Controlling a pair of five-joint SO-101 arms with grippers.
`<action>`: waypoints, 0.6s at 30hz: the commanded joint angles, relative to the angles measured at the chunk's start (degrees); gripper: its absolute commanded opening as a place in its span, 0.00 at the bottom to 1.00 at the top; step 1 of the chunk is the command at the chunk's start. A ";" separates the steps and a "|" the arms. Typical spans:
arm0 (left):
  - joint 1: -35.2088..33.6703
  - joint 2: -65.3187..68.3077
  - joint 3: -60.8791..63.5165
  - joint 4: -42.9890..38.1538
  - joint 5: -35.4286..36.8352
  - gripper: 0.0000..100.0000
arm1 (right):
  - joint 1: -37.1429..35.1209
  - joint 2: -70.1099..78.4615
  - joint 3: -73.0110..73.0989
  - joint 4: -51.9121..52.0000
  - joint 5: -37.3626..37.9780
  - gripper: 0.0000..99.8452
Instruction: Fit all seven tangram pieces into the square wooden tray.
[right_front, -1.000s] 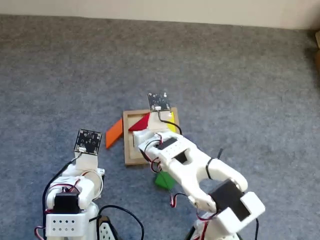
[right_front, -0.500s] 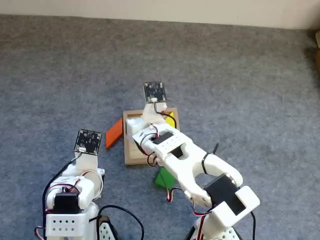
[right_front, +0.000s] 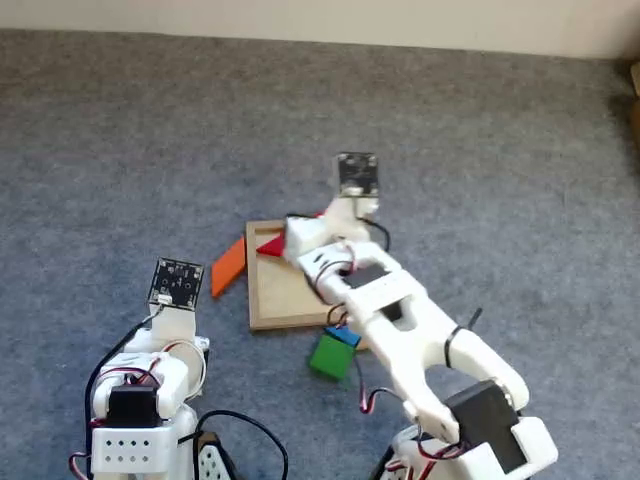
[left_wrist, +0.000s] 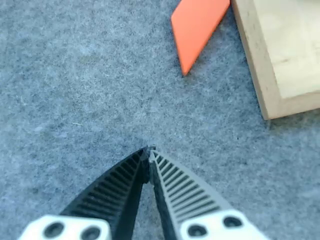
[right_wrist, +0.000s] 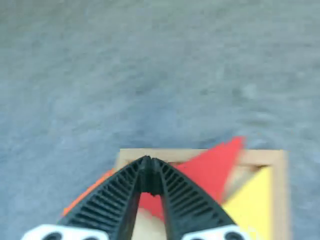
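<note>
The square wooden tray (right_front: 262, 300) lies mid-table, with my right arm (right_front: 385, 295) stretched over it. My right gripper (right_wrist: 149, 161) is shut, its tips over the tray's far rim (right_wrist: 200, 155) and just above a red triangle (right_wrist: 215, 167) whose point sticks out past that rim. A yellow piece (right_wrist: 252, 197) lies in the tray beside the red one (right_front: 270, 246). An orange piece (right_front: 228, 265) rests on the carpet left of the tray. Green (right_front: 327, 357) and blue (right_front: 345, 337) pieces sit by the near edge. My left gripper (left_wrist: 149, 149) is shut on nothing, short of the orange piece (left_wrist: 197, 25).
Grey carpet covers the whole table around the tray. The left arm's base (right_front: 130, 420) stands at the near left, the right arm's base (right_front: 480, 440) at the near right. The tray's near corner (left_wrist: 272, 75) lies beside the left gripper.
The right arm has swung to the right and farther out across the tray. The red triangle now shows at the tray's far left, and the blue piece shows beside the green one. The left arm kept still.
</note>
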 joint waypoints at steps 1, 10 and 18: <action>-0.66 -1.54 1.19 0.35 0.18 0.01 | 2.33 -2.33 -0.40 0.57 0.26 0.00; -0.66 -1.54 1.19 0.35 0.18 0.01 | 3.03 14.29 -8.48 -9.63 0.62 0.00; -0.66 -1.54 1.19 0.35 0.18 0.01 | 5.85 14.55 -10.42 -8.31 0.62 0.00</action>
